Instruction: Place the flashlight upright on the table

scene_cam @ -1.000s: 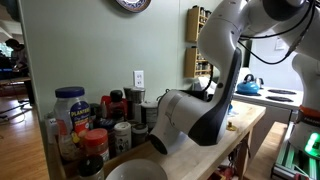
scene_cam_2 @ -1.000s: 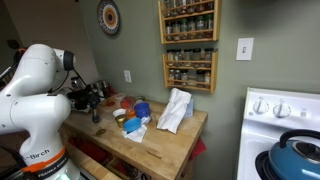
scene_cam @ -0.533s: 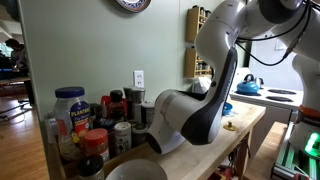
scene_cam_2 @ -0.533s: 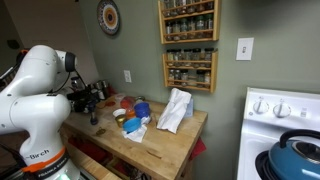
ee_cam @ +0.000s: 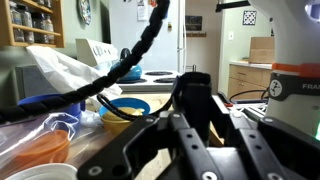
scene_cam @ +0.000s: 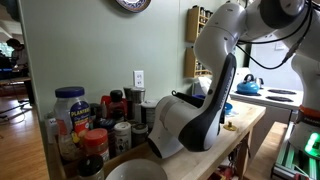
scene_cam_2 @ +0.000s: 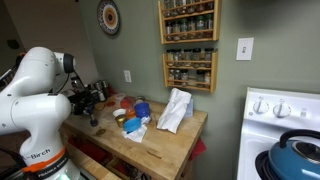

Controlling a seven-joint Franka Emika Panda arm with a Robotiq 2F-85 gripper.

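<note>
The flashlight (scene_cam_2: 95, 116) hangs roughly upright directly beneath the gripper (scene_cam_2: 93, 104), which grasps its upper end. Its base is close over the table (scene_cam_2: 170, 140), though contact cannot be told. Spice jars (scene_cam: 118, 102) crowd near the gripper. Releasing it tilted or unsupported could topple it into them.

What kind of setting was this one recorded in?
Most likely a home kitchen: wooden wall-mounted spice racks filled with small jars, a white stove carrying a blue kettle, and a pale wooden butcher-block countertop crowded with food jars and containers.
</note>
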